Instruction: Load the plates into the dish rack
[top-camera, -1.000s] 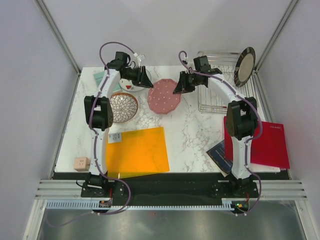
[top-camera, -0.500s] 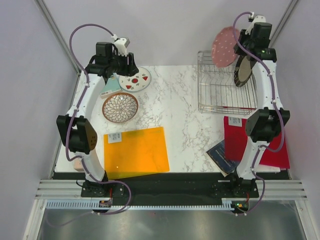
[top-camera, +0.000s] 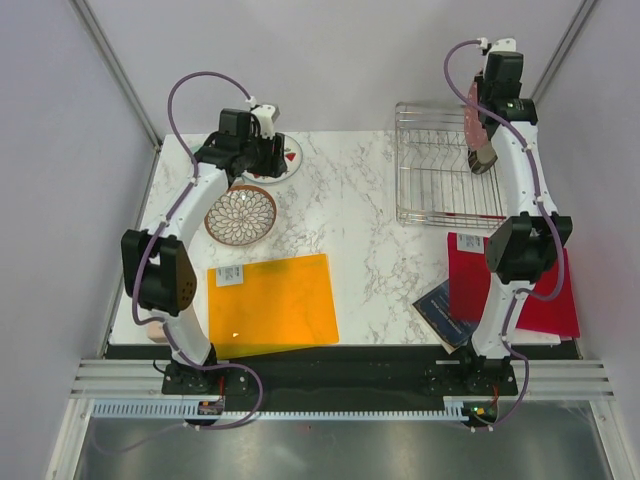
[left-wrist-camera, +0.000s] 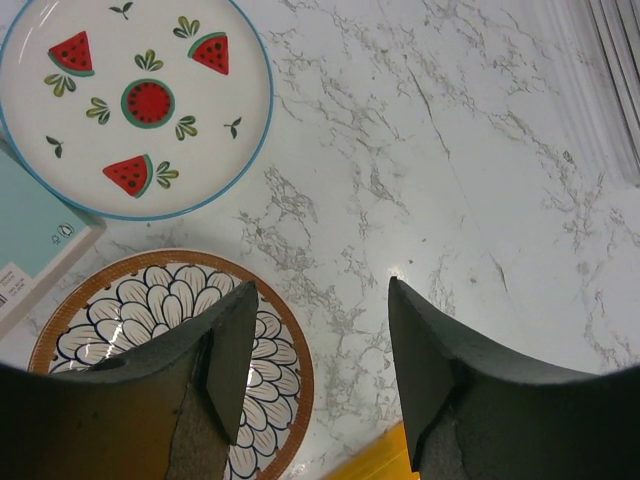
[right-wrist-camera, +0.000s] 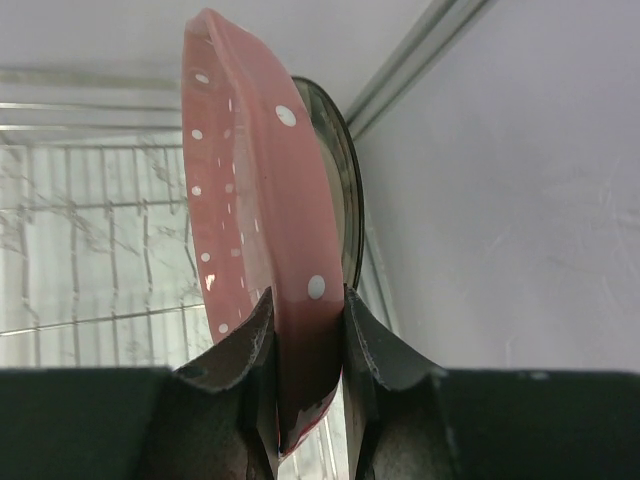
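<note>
My right gripper (top-camera: 481, 112) is shut on the rim of the pink dotted plate (right-wrist-camera: 250, 200) and holds it upright and edge-on over the right end of the dish rack (top-camera: 440, 182). Close behind it the dark-rimmed plate (right-wrist-camera: 343, 190) stands in the rack (right-wrist-camera: 90, 240). My left gripper (left-wrist-camera: 320, 360) is open and empty. It hovers above the marble between the white plate with red and green shapes (left-wrist-camera: 140, 100) and the maroon lattice plate (left-wrist-camera: 170, 330). Both plates lie flat at the back left; in the top view the lattice plate (top-camera: 240, 214) shows whole.
A teal box (left-wrist-camera: 30, 240) lies next to the two flat plates. An orange sheet (top-camera: 272, 303) lies at the front left. A red sheet (top-camera: 545, 290) and a dark booklet (top-camera: 440, 310) lie at the front right. A small block (top-camera: 150, 325) sits at the left edge.
My right gripper has turned the pink plate edge-on and lifted it over the rack beside the dark-rimmed plate. My left gripper has risen over the patterned plates.
</note>
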